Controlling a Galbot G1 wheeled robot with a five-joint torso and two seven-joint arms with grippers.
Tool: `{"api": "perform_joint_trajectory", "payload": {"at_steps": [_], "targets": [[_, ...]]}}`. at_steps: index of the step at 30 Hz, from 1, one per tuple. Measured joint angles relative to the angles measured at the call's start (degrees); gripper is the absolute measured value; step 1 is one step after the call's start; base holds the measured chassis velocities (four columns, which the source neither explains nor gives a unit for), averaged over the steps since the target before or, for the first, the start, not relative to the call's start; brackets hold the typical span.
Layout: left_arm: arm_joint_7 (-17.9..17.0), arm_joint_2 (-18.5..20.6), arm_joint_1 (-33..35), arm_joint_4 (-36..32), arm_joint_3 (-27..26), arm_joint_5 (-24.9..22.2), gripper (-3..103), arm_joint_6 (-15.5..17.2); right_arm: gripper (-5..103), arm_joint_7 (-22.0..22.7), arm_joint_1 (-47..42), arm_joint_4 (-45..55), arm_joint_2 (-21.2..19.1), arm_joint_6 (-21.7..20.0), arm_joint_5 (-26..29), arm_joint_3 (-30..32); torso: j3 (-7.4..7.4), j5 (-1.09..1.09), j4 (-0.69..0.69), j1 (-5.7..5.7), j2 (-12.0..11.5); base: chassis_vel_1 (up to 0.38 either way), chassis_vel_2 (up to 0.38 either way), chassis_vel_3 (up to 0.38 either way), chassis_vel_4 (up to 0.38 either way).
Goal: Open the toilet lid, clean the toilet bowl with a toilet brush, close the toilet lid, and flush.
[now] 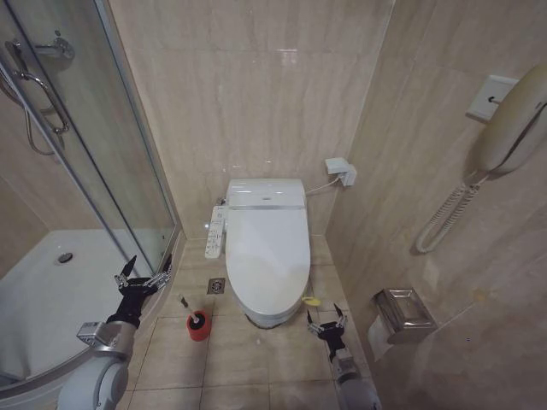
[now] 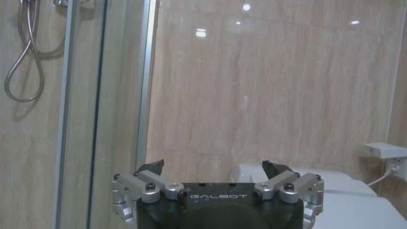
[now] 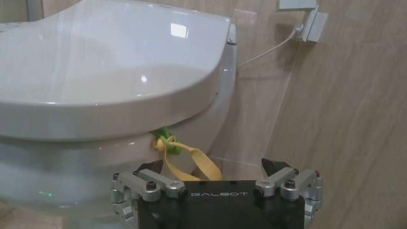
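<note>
Metal-knuckled and black-tipped, the right tool (image 1: 327, 323) hangs low over the beige floor tiles (image 1: 256, 359), its two fingers spread wide with nothing between them. Just beyond its tips, a little toward the robot's left, a flat yellow-green band (image 3: 184, 160) dangles from a knot at the front rim of the toilet lid (image 1: 267, 243). The lid is shut: a glossy white plastic oval, smooth and gently domed, its long axis running straight away from the tool toward the back wall, narrow rounded end nearest. Under it the toilet bowl (image 3: 70, 157) bulges in white ceramic. Open floor lies between this tool and the right-hand wall.

The left tool (image 1: 143, 278) is raised at the robot's left, jaws likewise wide apart and empty, close beside the curved glass shower screen (image 1: 128, 171). Just to its right and lower stands a small round red cup (image 1: 198, 326) on the tiles, holding the toilet brush (image 1: 190, 313), whose thin pale handle leans up and toward the left tool. Farther off, a white button strip (image 1: 216, 231) lies along the bowl's left side, parallel to the lid.
</note>
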Motion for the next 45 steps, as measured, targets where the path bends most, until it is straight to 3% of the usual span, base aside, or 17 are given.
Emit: {"api": "perform_joint_trajectory", "payload": {"at_steps": [25, 45], "targets": [[0.0, 0.0, 0.0, 0.0, 0.0, 0.0, 100, 0.0, 100, 2.9, 6.4, -8.6, 0.4, 1.7, -4.7, 0.7, 0.00, -0.01, 0.00, 0.00, 0.0, 0.000, 0.000, 0.000, 0.000], [0.0, 0.0, 0.0, 0.0, 0.0, 0.0, 100, 0.0, 100, 4.6, 9.6, -13.0, 0.3, 2.6, -4.7, 1.1, 0.00, 0.00, 0.00, 0.00, 0.0, 0.000, 0.000, 0.000, 0.000]]}}
